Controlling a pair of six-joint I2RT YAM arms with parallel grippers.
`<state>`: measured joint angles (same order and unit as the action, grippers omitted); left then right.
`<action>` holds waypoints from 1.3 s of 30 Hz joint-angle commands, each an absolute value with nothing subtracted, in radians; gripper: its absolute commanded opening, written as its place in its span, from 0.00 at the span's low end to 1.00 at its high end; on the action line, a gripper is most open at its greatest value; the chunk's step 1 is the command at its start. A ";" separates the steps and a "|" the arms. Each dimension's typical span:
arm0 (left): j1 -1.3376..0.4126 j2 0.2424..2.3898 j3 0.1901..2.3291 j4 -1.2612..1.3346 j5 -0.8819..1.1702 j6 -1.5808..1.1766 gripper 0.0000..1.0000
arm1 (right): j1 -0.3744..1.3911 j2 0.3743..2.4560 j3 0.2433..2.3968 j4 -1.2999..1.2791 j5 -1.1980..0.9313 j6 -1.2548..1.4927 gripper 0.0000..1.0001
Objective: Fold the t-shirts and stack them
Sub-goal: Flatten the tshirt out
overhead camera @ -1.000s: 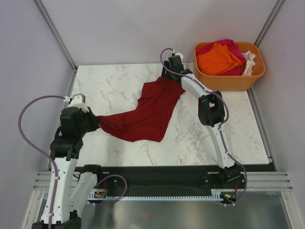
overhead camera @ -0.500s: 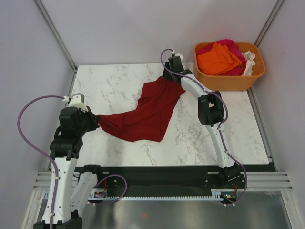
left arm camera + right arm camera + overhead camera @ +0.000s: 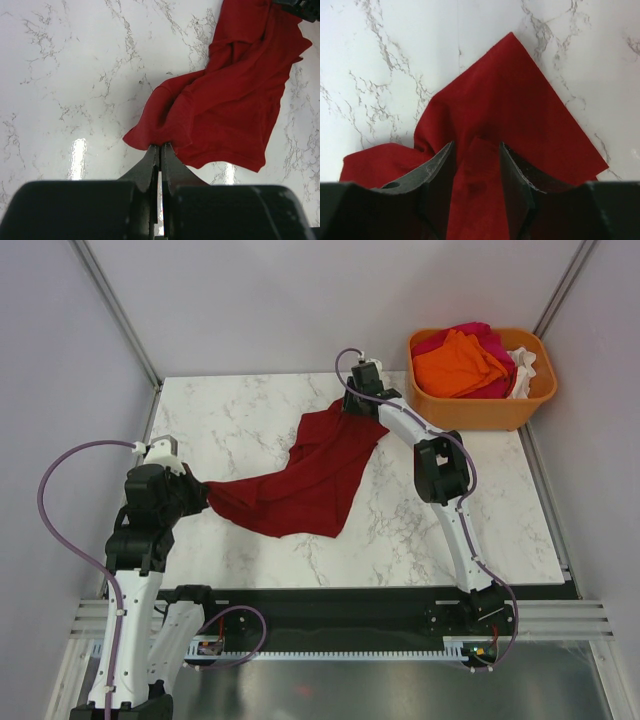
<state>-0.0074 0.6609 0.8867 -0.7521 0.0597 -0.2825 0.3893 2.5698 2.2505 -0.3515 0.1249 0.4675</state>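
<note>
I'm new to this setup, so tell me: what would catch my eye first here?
A red shirt sprawls across the middle of the marble table, its near-left end pinched by the left gripper, its far corner straddled by the right gripper. At the far right, an orange tub holds bright shirts.

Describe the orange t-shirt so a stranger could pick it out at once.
Find the orange plastic tub at the far right corner of the marble table. The orange t-shirt lies on top of the pile inside; beside it lie magenta-pink cloth and white cloth.
</note>
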 commanded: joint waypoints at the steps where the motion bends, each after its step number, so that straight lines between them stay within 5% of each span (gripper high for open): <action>1: -0.002 0.652 0.884 -0.710 0.080 -0.273 0.02 | 0.396 2.582 2.226 -0.345 0.120 0.471 0.48; 5: -0.002 0.652 0.885 -0.709 0.078 -0.273 0.02 | 0.400 2.586 2.220 -0.345 0.124 0.466 0.47; 11: -0.002 0.650 0.884 -0.710 0.080 -0.273 0.02 | 0.399 2.586 2.235 -0.344 0.144 0.465 0.16; 14: -0.002 0.653 0.884 -0.710 0.081 -0.273 0.02 | 0.400 2.571 2.240 -0.345 0.155 0.460 0.08; 30: -0.002 0.588 0.917 -0.724 0.046 -0.275 0.02 | 0.397 2.102 2.053 -0.393 0.198 0.342 0.08; 32: -0.002 0.584 0.962 -0.736 0.049 -0.290 0.02 | 0.399 2.010 2.008 -0.419 0.198 0.336 0.00; 39: -0.002 0.624 1.251 -0.804 0.016 -0.272 0.02 | 0.385 1.671 1.819 -0.439 0.164 0.374 0.00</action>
<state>-0.0074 0.6140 1.0996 -0.8070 0.0536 -0.2825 0.3939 1.7798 1.8740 -0.4229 0.1783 0.3660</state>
